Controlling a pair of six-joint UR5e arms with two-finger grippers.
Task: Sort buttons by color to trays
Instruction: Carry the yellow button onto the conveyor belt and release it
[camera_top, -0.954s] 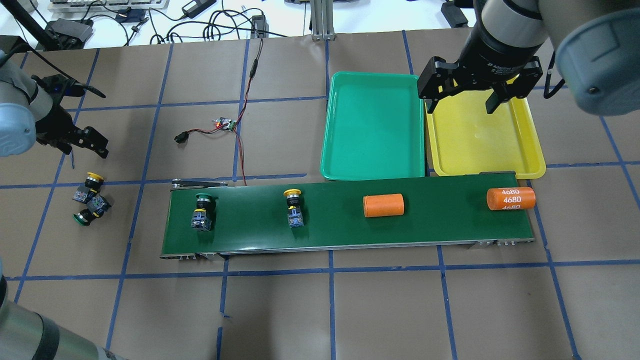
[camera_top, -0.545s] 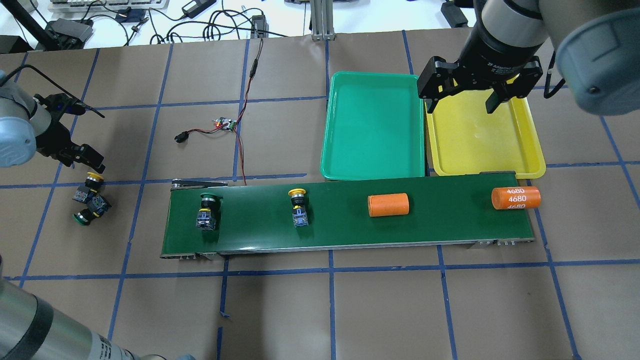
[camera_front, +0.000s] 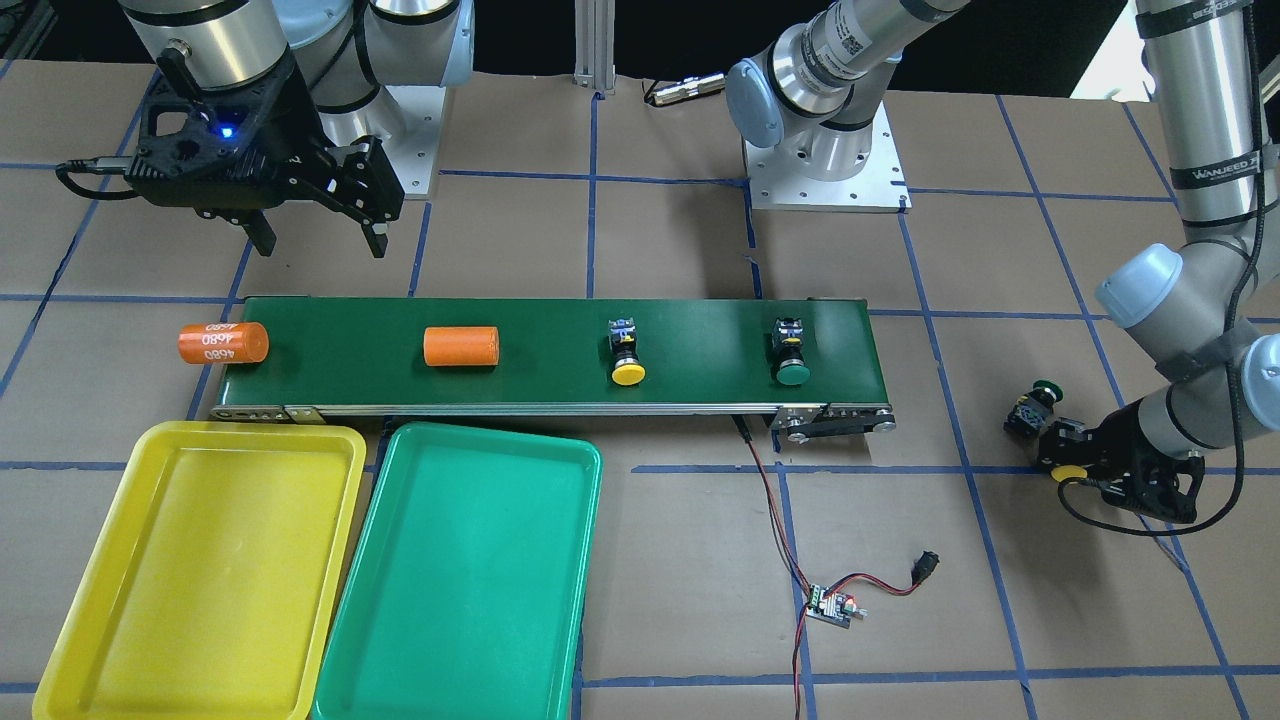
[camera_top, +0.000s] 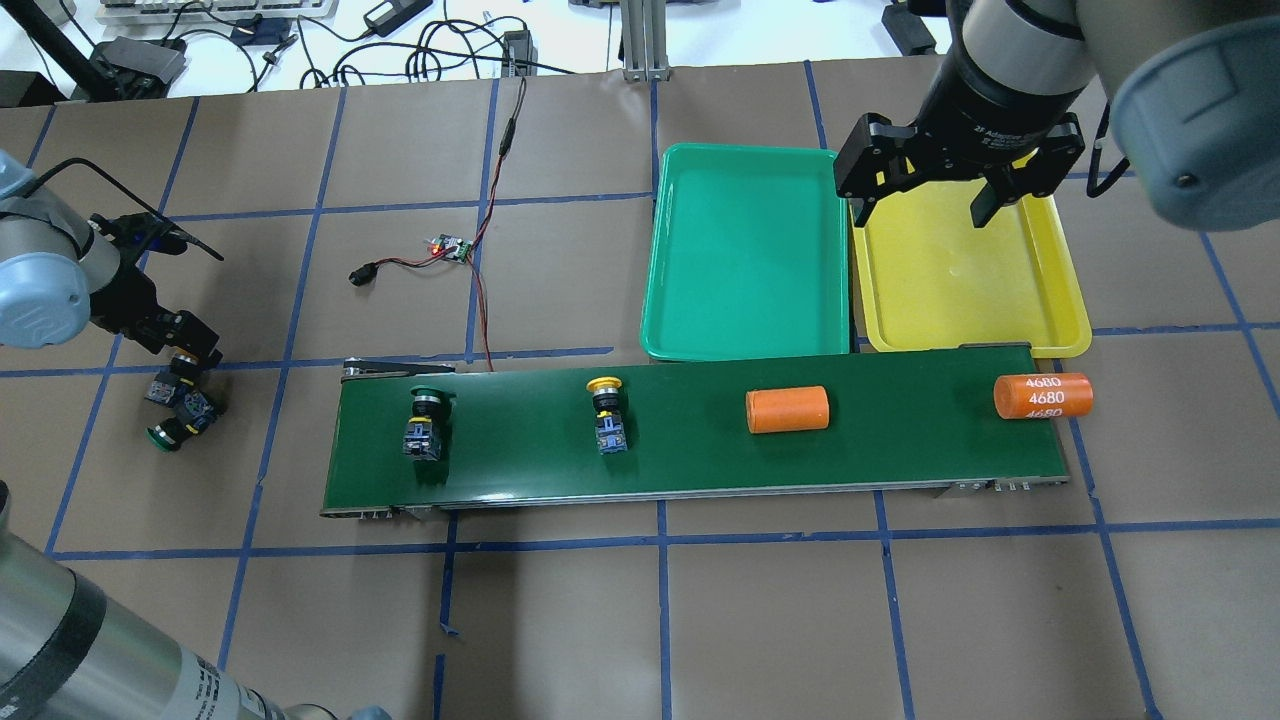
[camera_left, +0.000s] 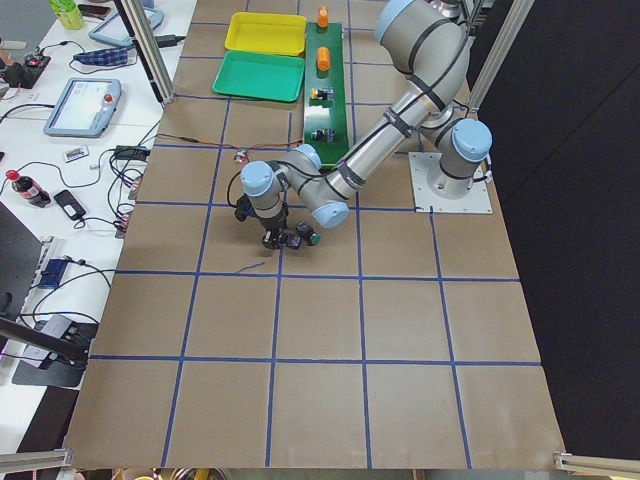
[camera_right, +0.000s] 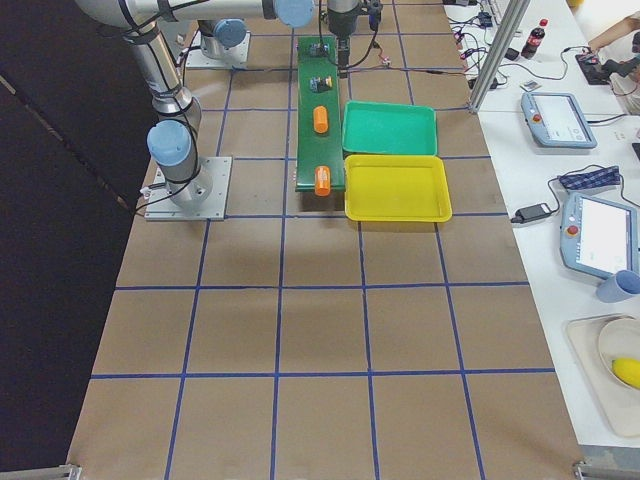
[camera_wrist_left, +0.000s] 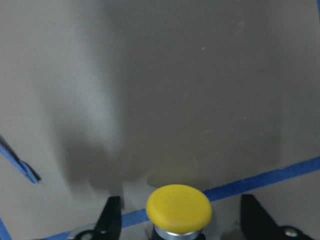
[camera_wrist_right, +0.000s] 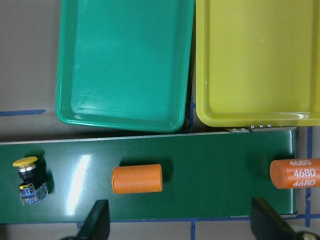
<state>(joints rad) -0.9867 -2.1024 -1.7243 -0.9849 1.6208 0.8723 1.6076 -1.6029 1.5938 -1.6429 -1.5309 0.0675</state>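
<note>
The left gripper (camera_wrist_left: 181, 220) stands released, its fingers (camera_wrist_left: 111, 220) straddling a yellow button (camera_wrist_left: 178, 206) that lies on the table left of the conveyor belt (camera_top: 900, 450) and touches a green button (camera_top: 165, 433) just nearer. The right gripper (camera_top: 923, 212) hangs released and empty near the yellow tray (camera_top: 1075, 310). Closing could fail two ways: the rounded cap may slip if caught off-centre, and the touching green button may be dragged or knocked along. A second green button (camera_top: 423, 425) and a second yellow button (camera_top: 608, 415) lie on the belt; the yellow tray and the green tray (camera_top: 745, 250) hold none.
</note>
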